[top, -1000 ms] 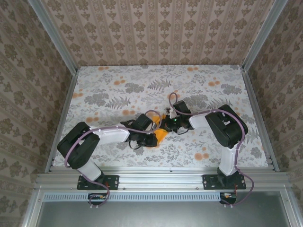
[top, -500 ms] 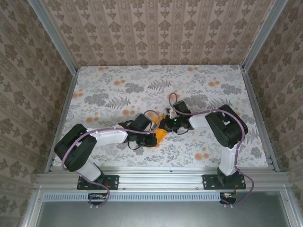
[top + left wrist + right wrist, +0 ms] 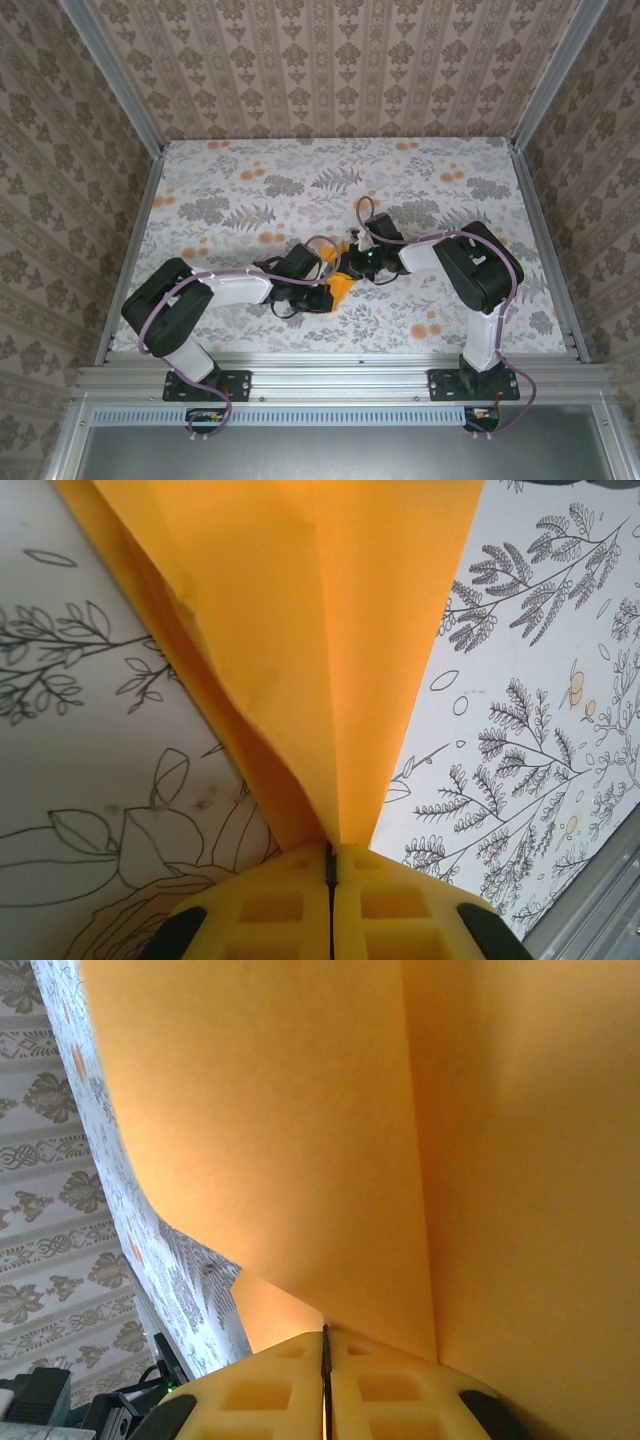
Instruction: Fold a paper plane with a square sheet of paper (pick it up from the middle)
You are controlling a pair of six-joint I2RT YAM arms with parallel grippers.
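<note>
Left gripper (image 3: 330,858) pinched closed on the narrow end of the square sheet of paper (image 3: 320,630), which is part-folded and fans away from the jaws. Right gripper (image 3: 325,1345) clamped on another edge of it. From above, the sheet sits low between the two wrists, toward the near side of the table (image 3: 250,190). Mind two grips on one thin sheet: draw the arms apart or twist and you'll likely tear it or drag the crease; too much slack and it buckles
</note>
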